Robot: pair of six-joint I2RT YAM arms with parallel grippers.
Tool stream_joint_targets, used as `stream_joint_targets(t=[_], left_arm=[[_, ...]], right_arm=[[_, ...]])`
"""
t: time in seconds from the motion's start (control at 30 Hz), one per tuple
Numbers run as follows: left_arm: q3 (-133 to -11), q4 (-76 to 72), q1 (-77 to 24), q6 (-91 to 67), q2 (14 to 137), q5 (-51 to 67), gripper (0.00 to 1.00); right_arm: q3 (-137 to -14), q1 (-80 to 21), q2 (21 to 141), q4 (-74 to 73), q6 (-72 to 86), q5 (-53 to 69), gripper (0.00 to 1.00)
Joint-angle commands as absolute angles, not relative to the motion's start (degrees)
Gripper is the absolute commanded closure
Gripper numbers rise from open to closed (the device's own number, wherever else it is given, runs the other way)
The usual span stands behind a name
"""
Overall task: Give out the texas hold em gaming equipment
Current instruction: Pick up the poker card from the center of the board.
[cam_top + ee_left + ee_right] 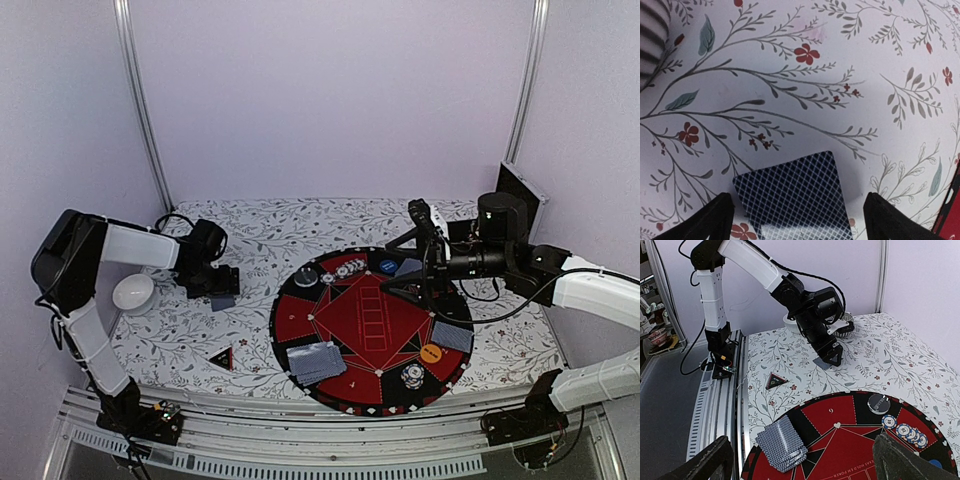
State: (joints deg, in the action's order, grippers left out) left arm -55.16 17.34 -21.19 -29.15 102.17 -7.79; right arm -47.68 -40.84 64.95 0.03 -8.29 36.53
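Note:
My left gripper (799, 205) is open, low over the floral cloth left of the mat, its fingers either side of a blue-backed card (792, 197) lying on the cloth. That card also shows in the top view (222, 301) and in the right wrist view (821, 363). My right gripper (803, 446) is open and empty above the far right of the mat (405, 255). On the mat lie a fanned card stack (316, 362), a card pile (452, 336), a single card (408, 267), chips (350, 267), more chips (412, 376), a dark disc (306, 277), a blue disc (388, 267) and an orange disc (431, 353). The black-red triangle (221, 357) lies on the cloth.
The round red-and-black mat (300, 318) covers the table's middle right. A white bowl (133, 293) stands at the far left beside the left arm. A metal rail (300, 425) runs along the near edge. A dark panel (522, 192) leans at the back right.

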Motion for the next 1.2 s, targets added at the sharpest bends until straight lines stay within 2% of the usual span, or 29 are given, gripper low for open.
stream_joint_targets(t=[0.0,0.33,0.6,0.93,1.17], left_arm=[[-55.2,20.1,-22.8,-26.0,105.5,-5.5,0.12],[-52.5,23.0,-28.0,-22.9,104.6,-4.7,0.31],[-48.9,22.8,-29.8,-19.4,98.5,-3.7,0.41],[-47.6,20.3,-31.5,-18.4,92.2,-4.0,0.46],[-42.8,15.4,-35.2,-15.8,83.1,-2.9,0.48]], right_arm=[[-47.4,-40.8,65.0,1.2,-7.8,36.8,0.01],[-47.3,-40.8,64.8,1.4,-7.5,36.9,0.01],[-47.4,-40.8,64.7,1.4,-7.5,36.8,0.01],[-48.3,-40.8,65.0,1.6,-6.6,36.8,0.01],[-53.5,-40.8,73.6,2.2,7.3,32.0,0.01]])
